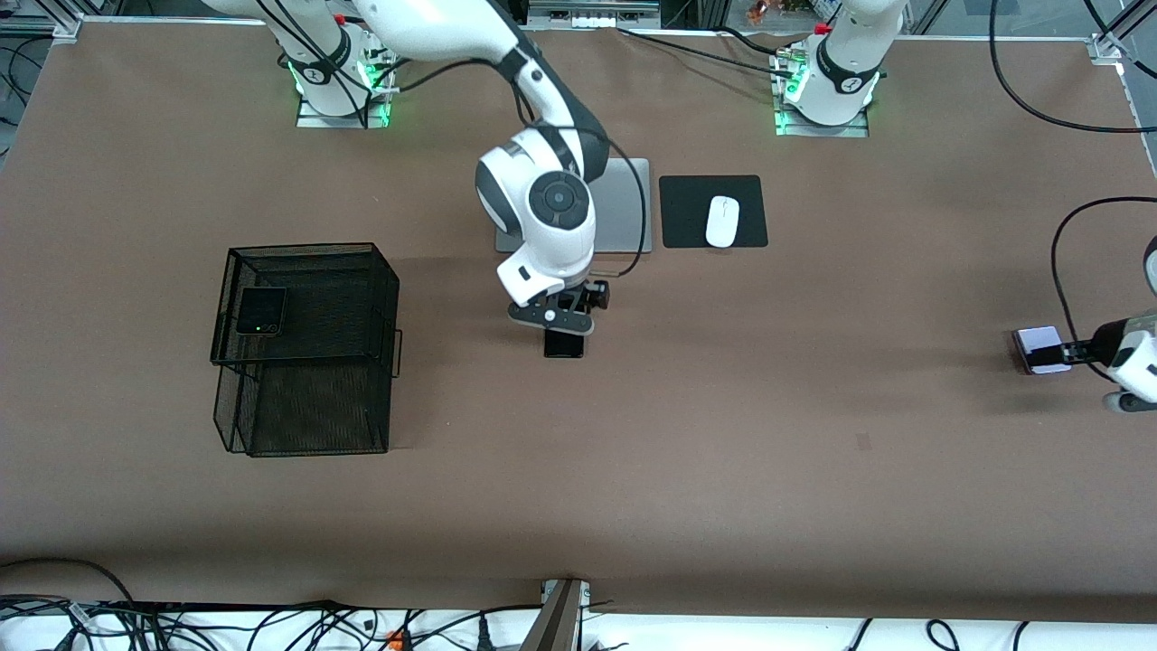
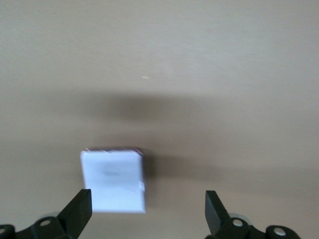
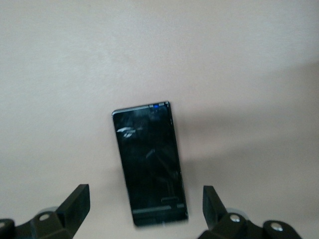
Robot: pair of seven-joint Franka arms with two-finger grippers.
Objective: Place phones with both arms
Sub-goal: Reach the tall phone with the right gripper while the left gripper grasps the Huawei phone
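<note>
Right pincer [image 3: 144,211], spread wide, over the slim black phone [image 3: 151,162] lying on the counter [image 1: 723,452], well apart from the mesh basket [image 1: 307,348] holding the folded black phone [image 1: 261,311]. Left pincer [image 2: 148,211], likewise spread, over the lilac phone [image 2: 113,180], which sits off-centre; closing there risks clipping its edge.

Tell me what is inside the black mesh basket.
The small squarish black folded phone lies on the upper tier of the black mesh basket, a green dot lit on it. The dark mesh hides the lower tier, so anything there cannot be made out.
</note>
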